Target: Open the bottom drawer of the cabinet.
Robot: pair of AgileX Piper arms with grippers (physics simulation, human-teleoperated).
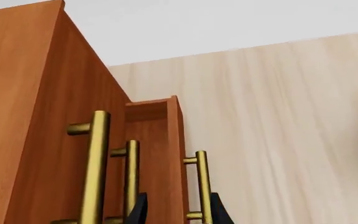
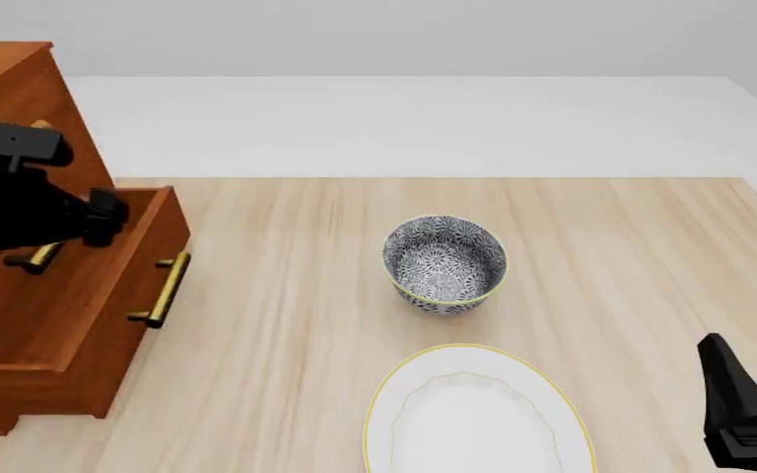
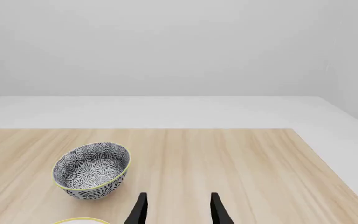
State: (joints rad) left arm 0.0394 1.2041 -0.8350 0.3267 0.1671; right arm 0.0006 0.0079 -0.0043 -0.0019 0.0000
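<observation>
— Reddish-brown cabinet (image 2: 11,325) stood at the surface's (image 2: 287,296) far left; where was the bottom drawer (image 2: 129,286)?

— Pulled partly out toward the bowl (image 2: 445,264), its brass handle (image 2: 162,290) clear of the front.

— Left gripper (image 1: 174,210)?

— Its jaws were spread above the drawer, away from that handle, not pressing it.

— And to the right?

— A white plate (image 2: 477,414) lay near the bowl; the right gripper (image 3: 175,210) was parted, grasping nothing.

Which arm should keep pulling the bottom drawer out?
Left. The left gripper is at the bottom drawer, already partly out; the right gripper sits across the table to the right of the bowl.
</observation>
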